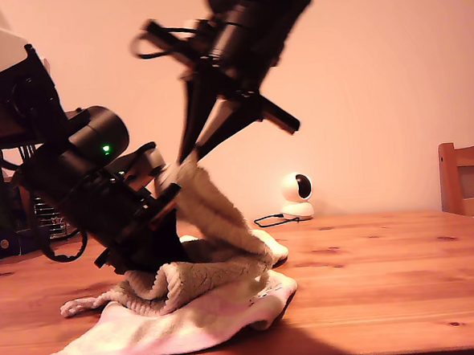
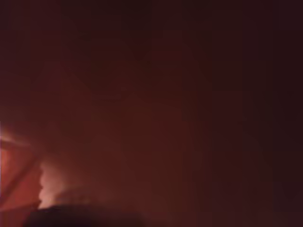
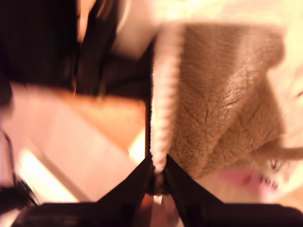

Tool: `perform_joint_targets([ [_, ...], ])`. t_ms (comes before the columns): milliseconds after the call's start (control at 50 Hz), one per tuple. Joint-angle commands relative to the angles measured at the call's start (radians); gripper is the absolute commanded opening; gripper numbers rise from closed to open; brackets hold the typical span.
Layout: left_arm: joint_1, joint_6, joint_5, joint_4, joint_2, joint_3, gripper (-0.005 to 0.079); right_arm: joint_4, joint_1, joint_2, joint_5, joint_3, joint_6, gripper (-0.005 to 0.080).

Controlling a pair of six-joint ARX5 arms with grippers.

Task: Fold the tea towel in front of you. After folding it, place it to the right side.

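Terry tea towel [image 1: 215,219] bunching on wooden table [image 1: 388,281], exterior view's left. My second gripper [image 3: 157,176] clamping its edge, holding it high for fold. My first gripper: view dark, can't tell grip.

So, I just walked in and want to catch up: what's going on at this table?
A pair of robot arms is partway through folding a cream tea towel on the wooden table. My second gripper is shut on one edge and holds it raised, the cloth draping down to the rest, bunched on the table. The other arm reaches low into that heap at the exterior view's left; whether its gripper grips anything cannot be told. The fold is not yet finished.
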Motion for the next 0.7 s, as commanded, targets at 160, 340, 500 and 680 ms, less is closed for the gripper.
perform_joint_targets([
  [160, 0.057, -0.027, 0.161, -0.117, -0.011, -0.010, -0.0023, 0.075, 0.003, 0.004, 0.022, -0.160, 0.000, -0.0011],
  [340, 0.095, -0.022, 0.227, -0.262, -0.119, -0.010, -0.0023, 0.144, 0.003, 0.004, 0.018, -0.230, 0.016, -0.0011],
  [500, 0.132, -0.019, 0.236, -0.379, -0.243, -0.010, -0.0023, 0.207, 0.015, 0.004, 0.003, -0.231, 0.057, -0.0011],
  [680, 0.186, -0.018, 0.203, -0.451, -0.382, -0.010, -0.0023, 0.237, 0.044, 0.011, 0.002, -0.231, 0.058, -0.0011],
])
